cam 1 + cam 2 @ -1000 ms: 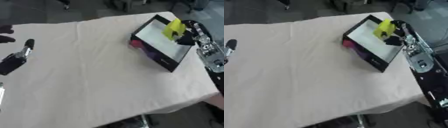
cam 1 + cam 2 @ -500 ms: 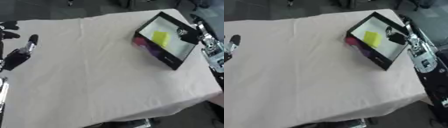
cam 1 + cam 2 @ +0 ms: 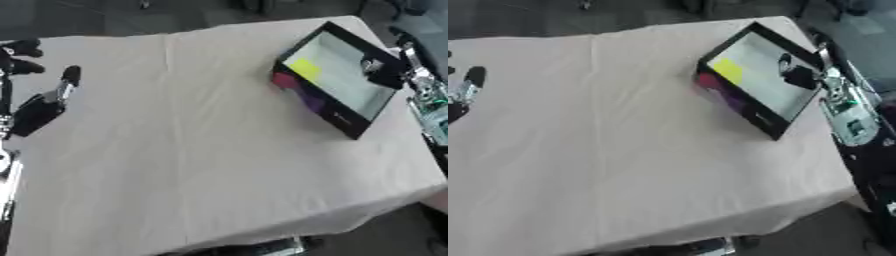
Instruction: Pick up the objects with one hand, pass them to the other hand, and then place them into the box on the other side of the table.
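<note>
A black box [image 3: 343,121] with a pale inside stands tilted at the table's far right. A yellow object [image 3: 304,68] lies in its left part, with nothing touching it. My right hand [image 3: 799,76] hovers over the box's right side, near the rim, open and holding nothing. The right forearm [image 3: 846,112] runs along the table's right edge. My left hand [image 3: 42,106] hovers at the far left of the table, open, with one finger [image 3: 67,80] pointing up and away.
A cream cloth [image 3: 192,150] covers the table, with its far edge and right corner close to the box. Pink and purple markings [image 3: 293,89] show on the box's outer wall. Dark floor lies beyond the far edge.
My right hand held the yellow object above the box one second ago; it let go, and the object now lies inside. The hand stayed near the right rim. The camera view shifted.
</note>
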Controlling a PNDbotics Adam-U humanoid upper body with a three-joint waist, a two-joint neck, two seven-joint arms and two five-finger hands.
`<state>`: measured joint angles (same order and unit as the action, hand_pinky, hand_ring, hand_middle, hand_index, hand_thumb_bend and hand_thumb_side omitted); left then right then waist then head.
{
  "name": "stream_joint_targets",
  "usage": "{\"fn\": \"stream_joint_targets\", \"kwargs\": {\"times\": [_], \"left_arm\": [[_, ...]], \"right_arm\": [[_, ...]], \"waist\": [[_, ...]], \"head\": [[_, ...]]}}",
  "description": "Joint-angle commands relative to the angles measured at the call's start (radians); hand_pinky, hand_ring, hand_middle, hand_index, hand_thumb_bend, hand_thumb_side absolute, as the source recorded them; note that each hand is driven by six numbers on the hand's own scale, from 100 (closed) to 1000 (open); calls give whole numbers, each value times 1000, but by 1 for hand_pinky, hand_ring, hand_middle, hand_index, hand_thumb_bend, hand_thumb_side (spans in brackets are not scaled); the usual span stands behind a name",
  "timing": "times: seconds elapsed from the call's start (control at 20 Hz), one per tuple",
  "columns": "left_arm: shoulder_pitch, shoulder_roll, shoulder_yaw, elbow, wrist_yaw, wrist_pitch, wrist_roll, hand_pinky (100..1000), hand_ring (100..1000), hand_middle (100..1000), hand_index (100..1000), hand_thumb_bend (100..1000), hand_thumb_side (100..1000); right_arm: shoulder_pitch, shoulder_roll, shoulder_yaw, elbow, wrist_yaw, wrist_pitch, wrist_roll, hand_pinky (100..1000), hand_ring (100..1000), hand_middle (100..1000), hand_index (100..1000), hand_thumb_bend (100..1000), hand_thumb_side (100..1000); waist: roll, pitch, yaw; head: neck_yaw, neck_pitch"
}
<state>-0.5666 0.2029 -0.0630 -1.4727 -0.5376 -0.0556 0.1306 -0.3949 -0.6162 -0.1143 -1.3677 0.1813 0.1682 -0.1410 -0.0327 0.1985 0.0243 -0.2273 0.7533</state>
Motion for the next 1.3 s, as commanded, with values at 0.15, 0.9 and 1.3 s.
{"fn": "stream_joint_targets", "kwargs": {"times": [0.15,0.9,1.3], "left_arm": [[-26,28,27,-22,20,21,15,722,586,647,798,434,525],[-6,261,132,58,179,177,-31,745,647,711,818,363,591],[-42,424,152,155,117,224,-166,755,677,726,825,397,512]], "right_arm": [[3,-14,-7,-128,-274,-84,8,1000,1000,1000,1000,100,578],[43,-8,-16,-289,-400,-124,-15,1000,1000,1000,1000,100,555],[53,-13,-16,-289,-385,-116,-14,1000,1000,1000,1000,100,558]], "waist": [[4,-19,4],[23,-26,25],[26,-27,28]], "head": [[55,6],[101,9],[153,11]]}}
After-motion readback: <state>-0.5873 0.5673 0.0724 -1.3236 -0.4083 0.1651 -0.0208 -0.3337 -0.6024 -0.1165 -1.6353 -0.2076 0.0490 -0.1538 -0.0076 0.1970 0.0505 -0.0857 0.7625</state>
